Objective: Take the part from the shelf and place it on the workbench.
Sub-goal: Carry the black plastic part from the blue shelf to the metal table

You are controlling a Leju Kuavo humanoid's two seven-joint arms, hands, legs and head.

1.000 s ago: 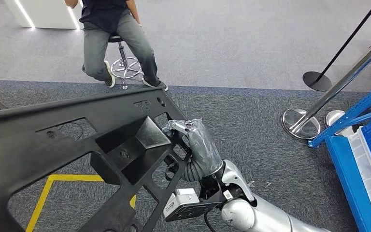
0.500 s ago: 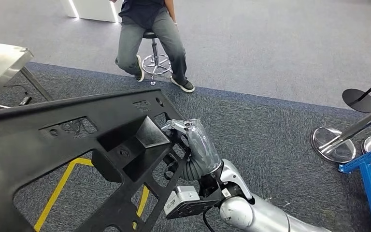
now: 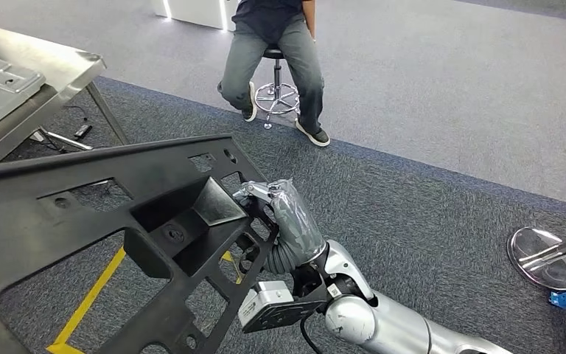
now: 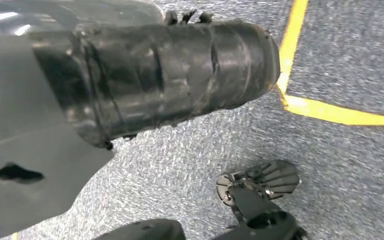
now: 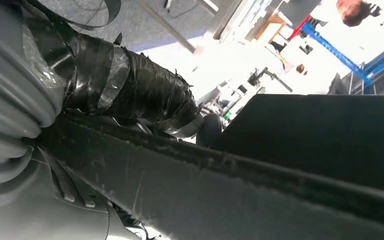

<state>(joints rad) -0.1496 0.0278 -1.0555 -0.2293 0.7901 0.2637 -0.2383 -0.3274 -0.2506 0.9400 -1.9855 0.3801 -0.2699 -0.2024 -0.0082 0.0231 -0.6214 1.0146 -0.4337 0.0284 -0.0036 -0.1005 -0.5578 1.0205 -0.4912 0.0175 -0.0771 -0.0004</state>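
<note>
While raised, right hand (image 3: 284, 214) grips part (image 3: 103, 221).

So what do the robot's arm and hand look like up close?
The right arm is shiny silver metal with a round joint. A grey ribbed cover, like a bendy hose, sits at the wrist, beside a small grey box and a black cable. The right hand is wrapped in clear, crinkly plastic, and its fingers are bound in black tape.

We find no readable text, label, brand, number or sign anywhere; the black part (image 3: 118, 214) is unmarked; the yellow floor line (image 3: 92, 302) is plain tape, not a lettered sign.
</note>
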